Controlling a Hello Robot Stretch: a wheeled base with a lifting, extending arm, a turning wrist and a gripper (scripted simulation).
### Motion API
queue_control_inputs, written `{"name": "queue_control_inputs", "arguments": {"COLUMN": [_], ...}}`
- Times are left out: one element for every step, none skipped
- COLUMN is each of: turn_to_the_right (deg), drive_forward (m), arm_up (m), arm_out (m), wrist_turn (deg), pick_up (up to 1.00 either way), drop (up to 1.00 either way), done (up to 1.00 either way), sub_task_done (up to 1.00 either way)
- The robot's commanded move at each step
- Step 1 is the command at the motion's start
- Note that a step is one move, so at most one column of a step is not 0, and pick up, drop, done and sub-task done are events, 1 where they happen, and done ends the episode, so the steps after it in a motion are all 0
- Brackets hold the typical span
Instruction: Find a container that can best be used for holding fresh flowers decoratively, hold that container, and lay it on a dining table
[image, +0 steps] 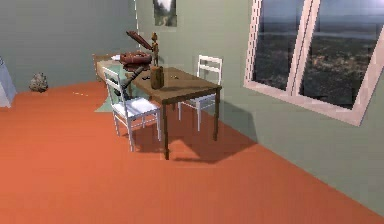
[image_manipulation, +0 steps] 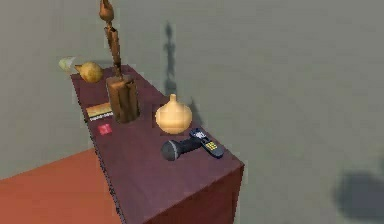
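Forward view: I am looking across an orange-red floor (image: 100, 175) toward a brown wooden dining table (image: 185, 84) that is standing near the grey-green wall. A white chair (image: 128, 102) is sitting at its near side and a second white chair (image: 208, 72) at its far side. On the tabletop a small brownish bottle-like thing (image: 157, 74) is standing upright, and behind it a dark reddish-brown object (image: 140, 42) is rising higher; I cannot tell what that one is. A framed picture (image: 165, 10) is hanging on the wall above the table, and a large window (image: 312, 52) is taking up the forward view's right.

In the arm side view I am facing a dark reddish-brown sideboard (image_manipulation: 150, 175) that is standing against a plain wall. The thing I am after, a tan round-bellied vase (image_manipulation: 172, 116) with a narrow neck, is standing upright on the sideboard's top, about midway along it. Just nearer to me a dark cylinder (image_manipulation: 178, 151) is lying on its side, with a mobile phone (image_manipulation: 208, 143) right beside it. Farther along, a brown wooden block (image_manipulation: 123, 100) is standing near the vase, and a tall carved figure (image_manipulation: 110, 35) is rising from the top of it. A flat book (image_manipulation: 98, 111) is lying beside the block, and a yellowish rounded thing (image_manipulation: 91, 72) is sitting at the far end.

As for my pincer, I cannot tell how it is standing.
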Motion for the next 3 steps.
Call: {"name": "queue_control_inputs", "arguments": {"turn_to_the_right": [0.0,0.0,0.0], "drive_forward": [0.00,0.00,0.00], "arm_up": [0.38,0.00,0.00], "arm_out": [0.00,0.48,0.00], "wrist_turn": [0.0,0.0,45.0], "pick_up": [0.00,0.00,0.00], "drop": [0.00,0.00,0.00], "done": [0.00,0.00,0.00], "sub_task_done": [0.00,0.00,0.00]}}
